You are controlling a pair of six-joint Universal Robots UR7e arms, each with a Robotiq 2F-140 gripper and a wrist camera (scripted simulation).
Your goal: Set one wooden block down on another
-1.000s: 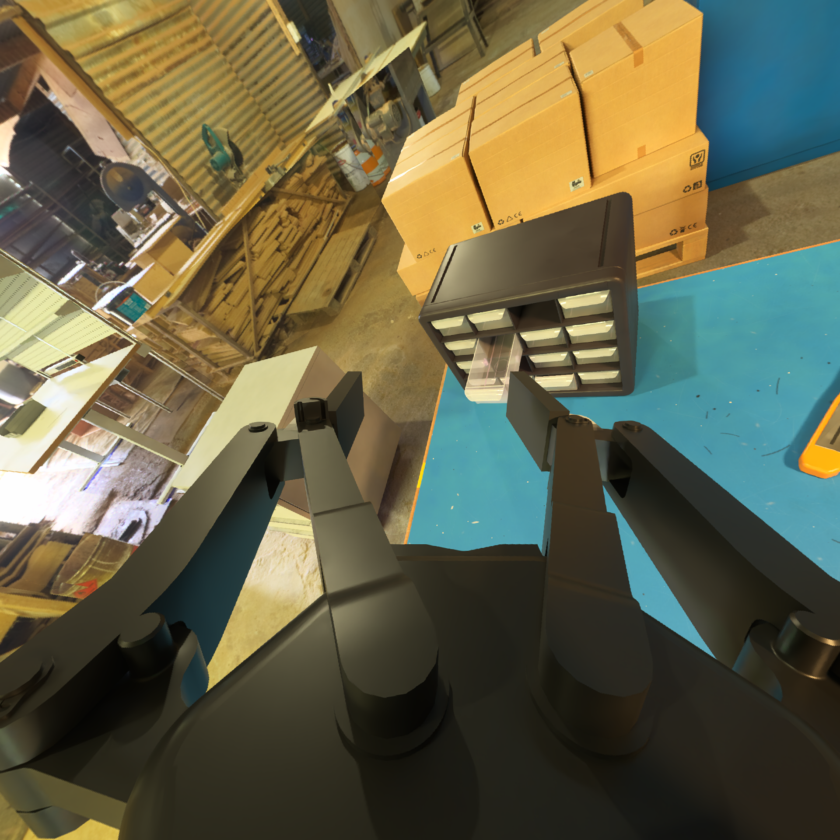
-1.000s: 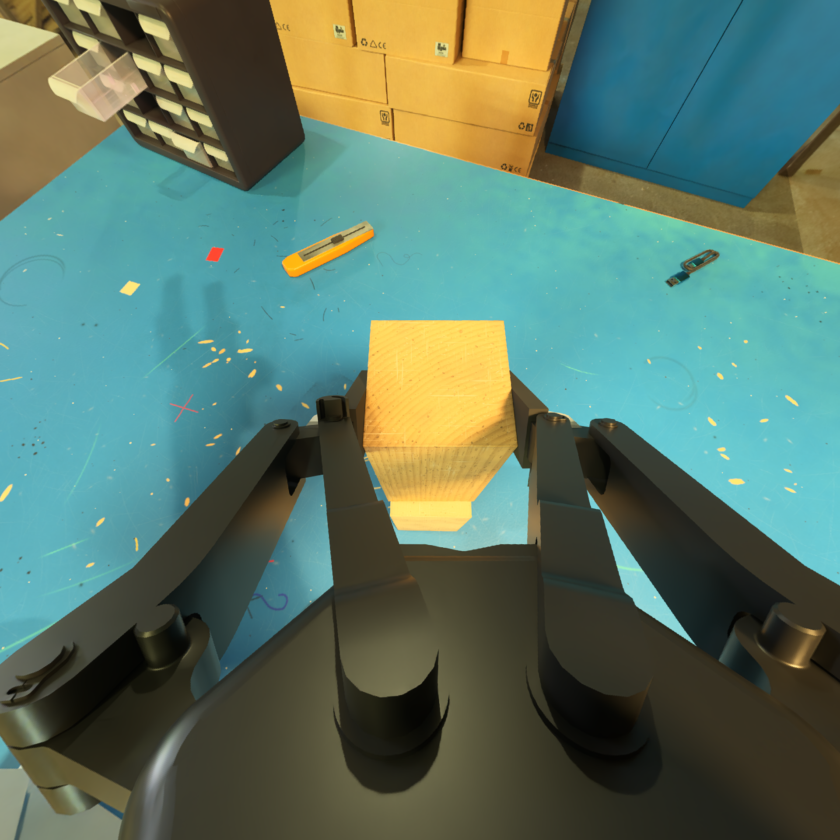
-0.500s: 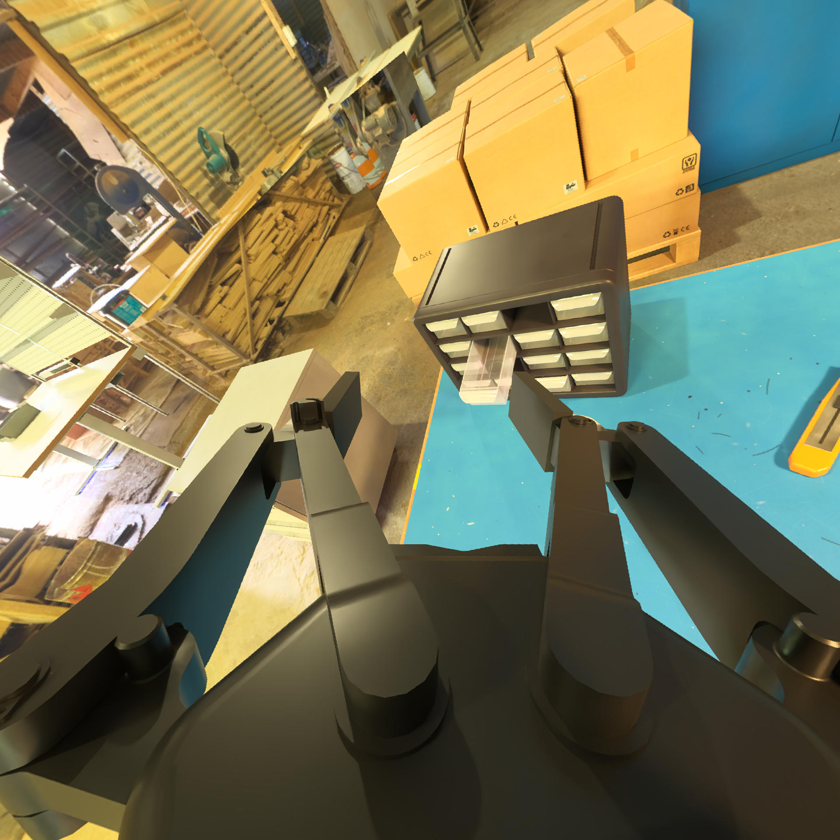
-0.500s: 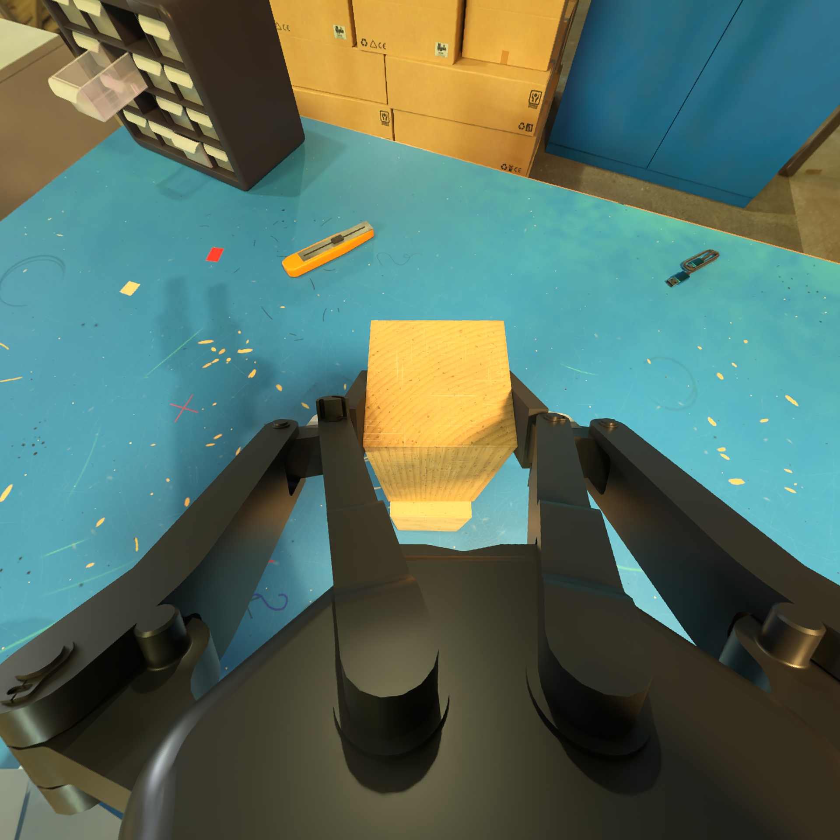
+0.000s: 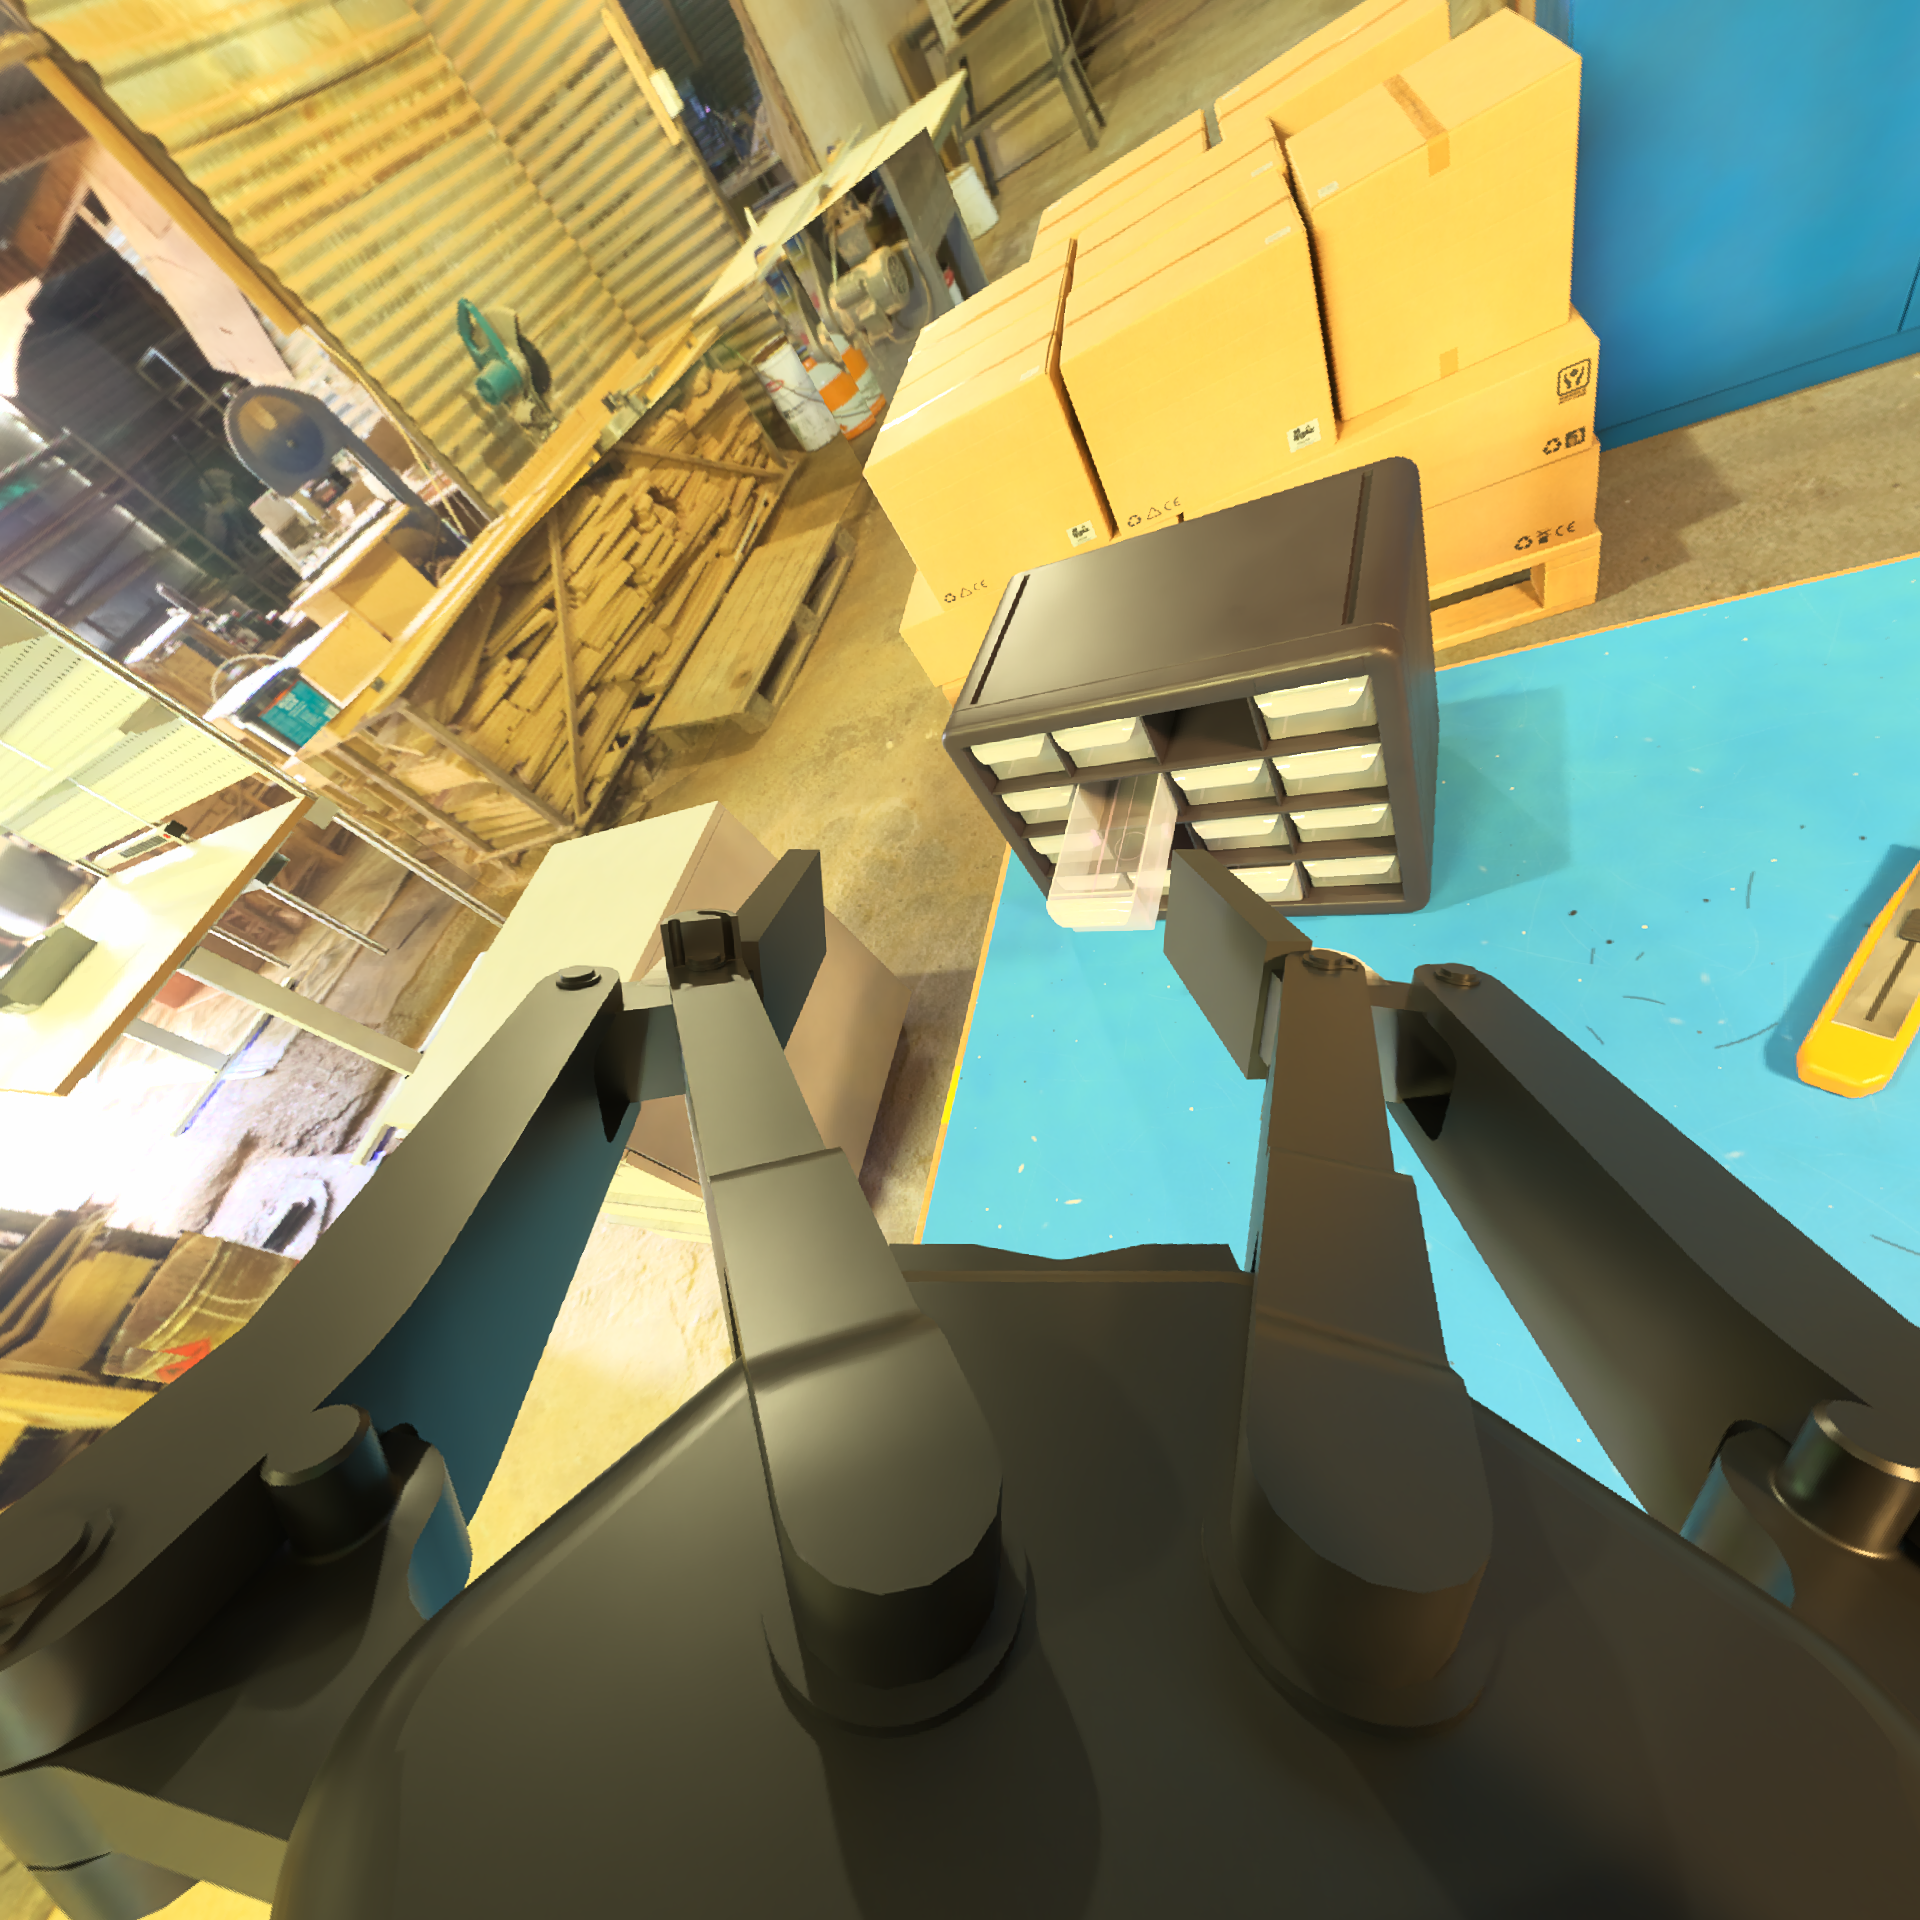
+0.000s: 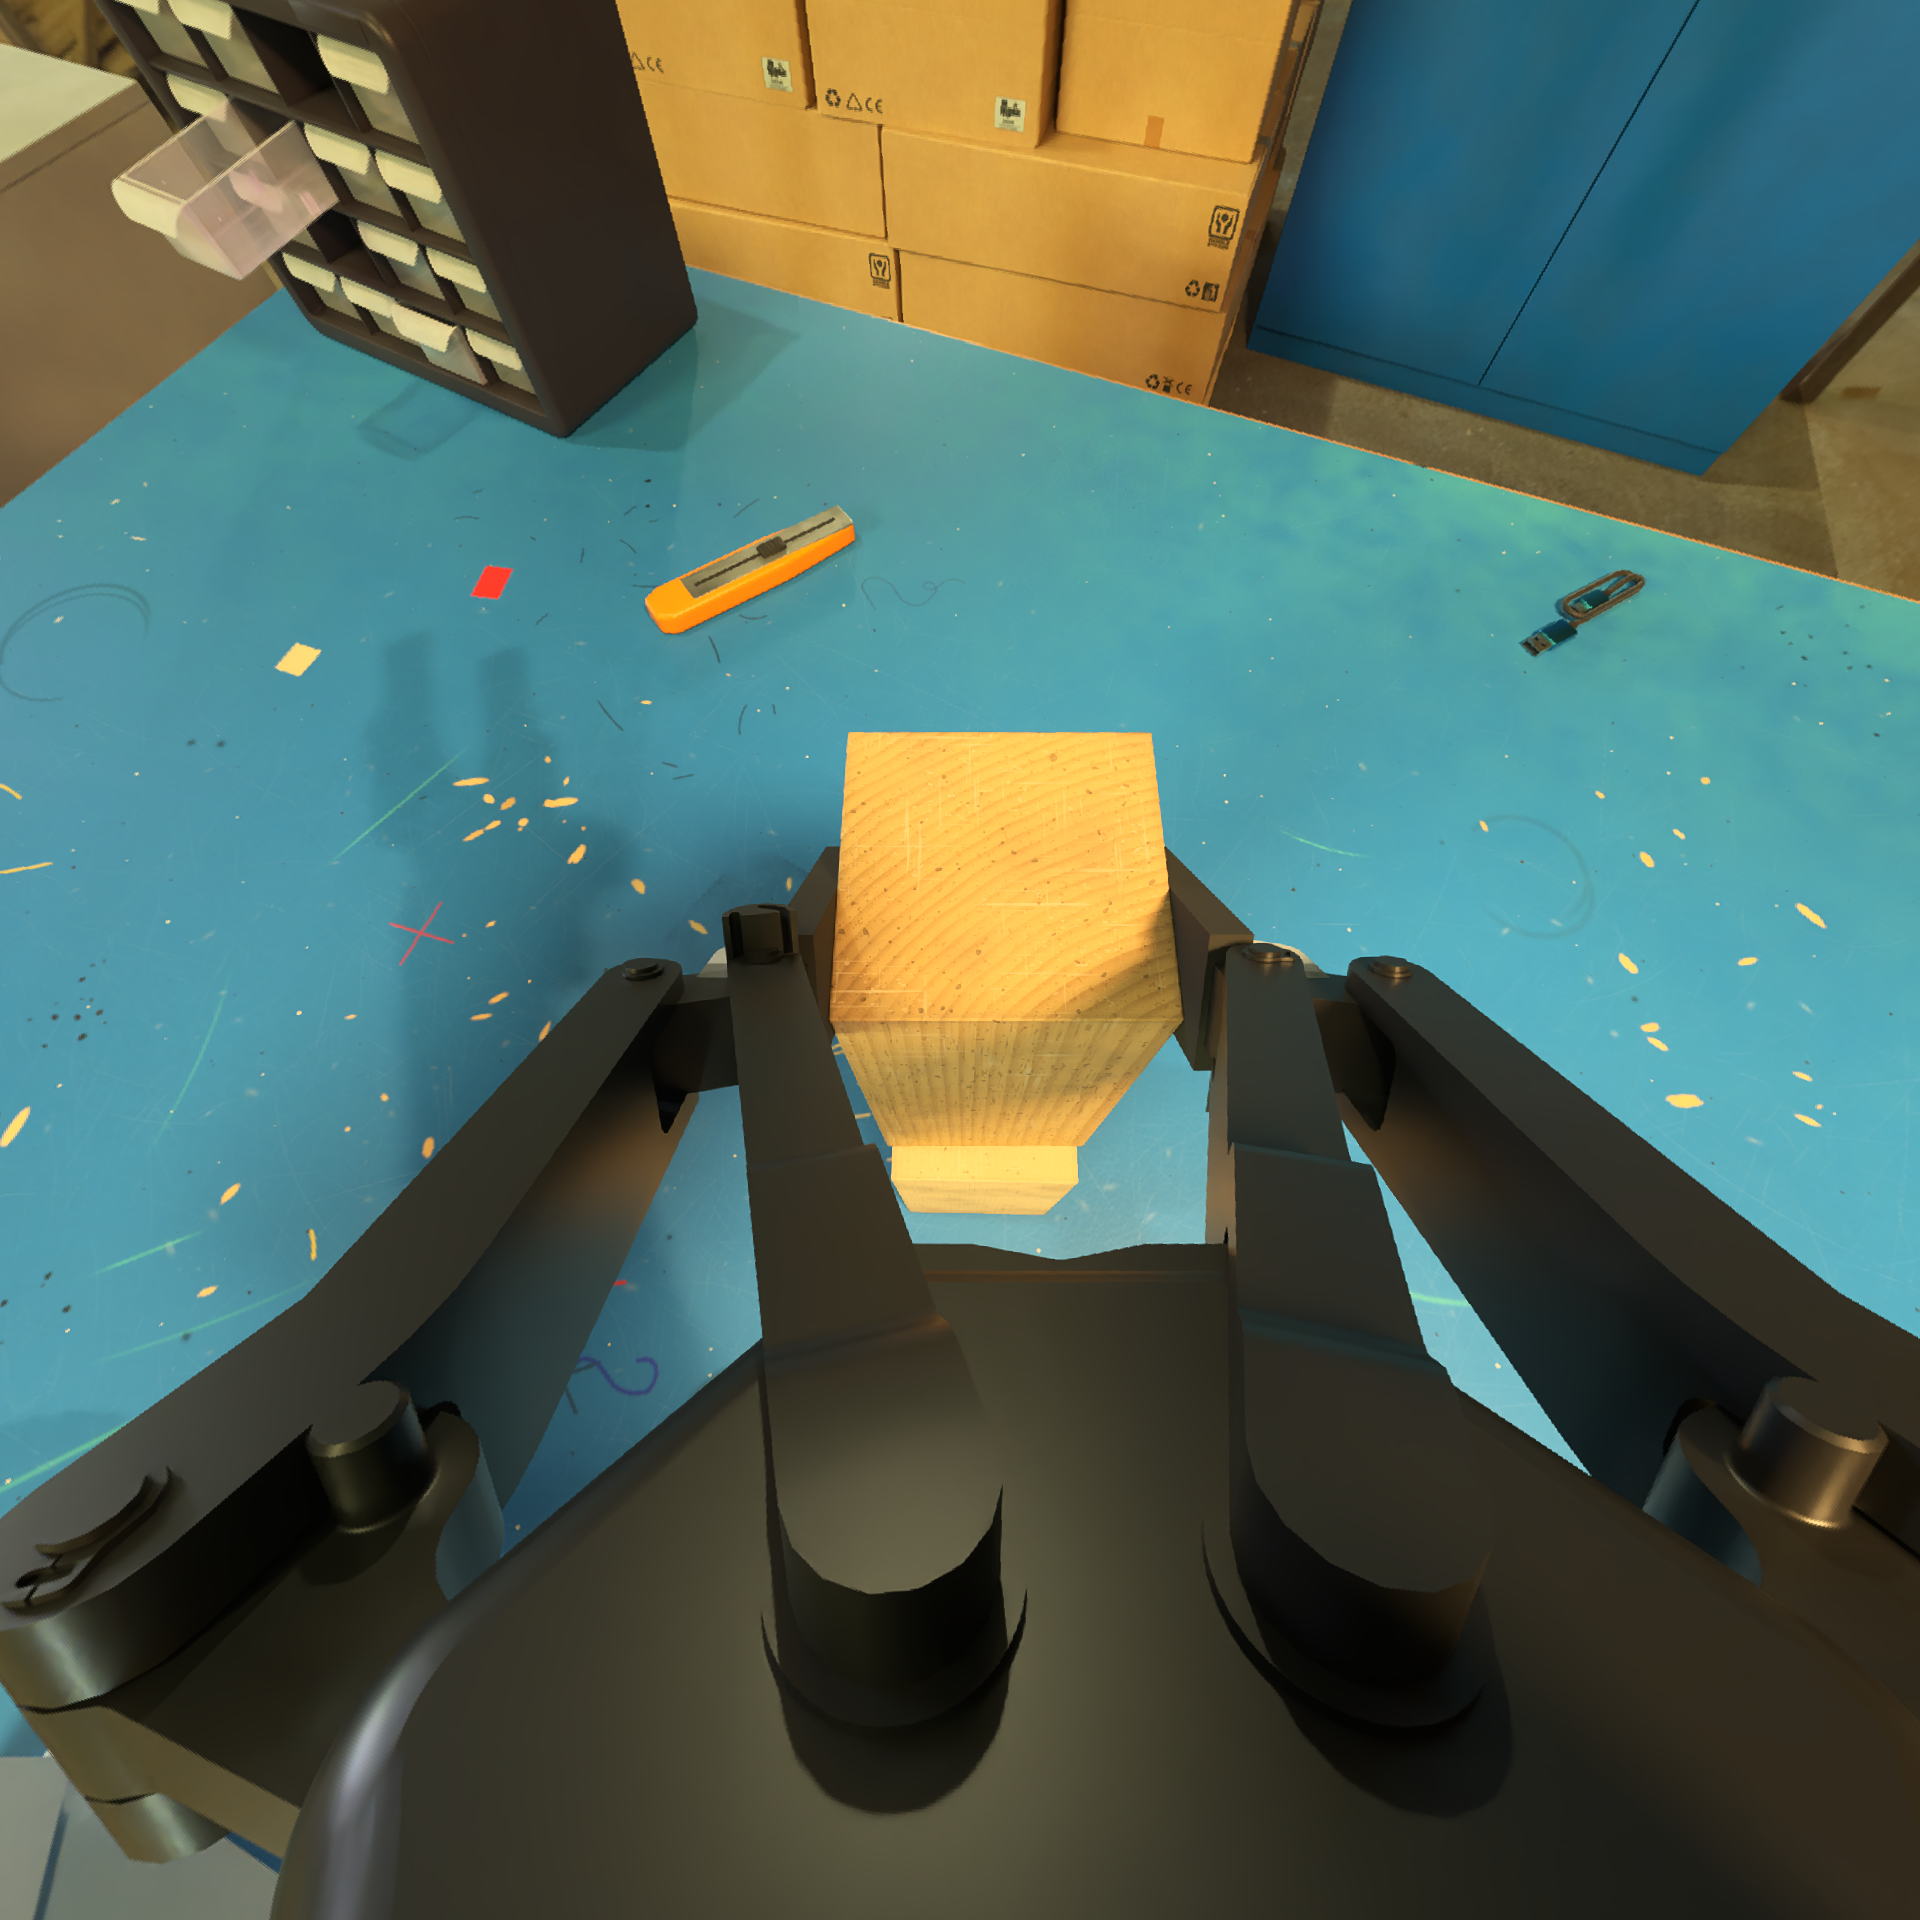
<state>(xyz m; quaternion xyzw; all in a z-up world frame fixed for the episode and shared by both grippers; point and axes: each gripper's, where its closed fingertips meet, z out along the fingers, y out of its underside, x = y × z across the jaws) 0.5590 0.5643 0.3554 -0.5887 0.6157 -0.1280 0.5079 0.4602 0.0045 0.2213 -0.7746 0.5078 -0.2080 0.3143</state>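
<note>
In the right wrist view, my right gripper (image 6: 1003, 914) is shut on a light wooden block (image 6: 997, 883), with one finger against each side. A second wooden block (image 6: 982, 1184) lies on the blue table (image 6: 1351, 644) directly under it, and only its near edge shows. The held block is over the lower one; I cannot tell whether they touch. My left gripper (image 5: 1003, 925) is open and empty, above the table's left edge and near a drawer cabinet. No block shows in the left wrist view.
A dark drawer cabinet (image 6: 520, 208) with one clear drawer (image 6: 218, 192) pulled out stands at the table's far left corner. It also shows in the left wrist view (image 5: 1226, 582). An orange utility knife (image 6: 748, 571) and a small USB stick (image 6: 1584, 608) lie beyond the blocks. Cardboard boxes (image 6: 987, 177) stand behind the table.
The left wrist view has shifted slightly, so the cabinet and knife sit a little further left in it. The right gripper and both blocks have not moved.
</note>
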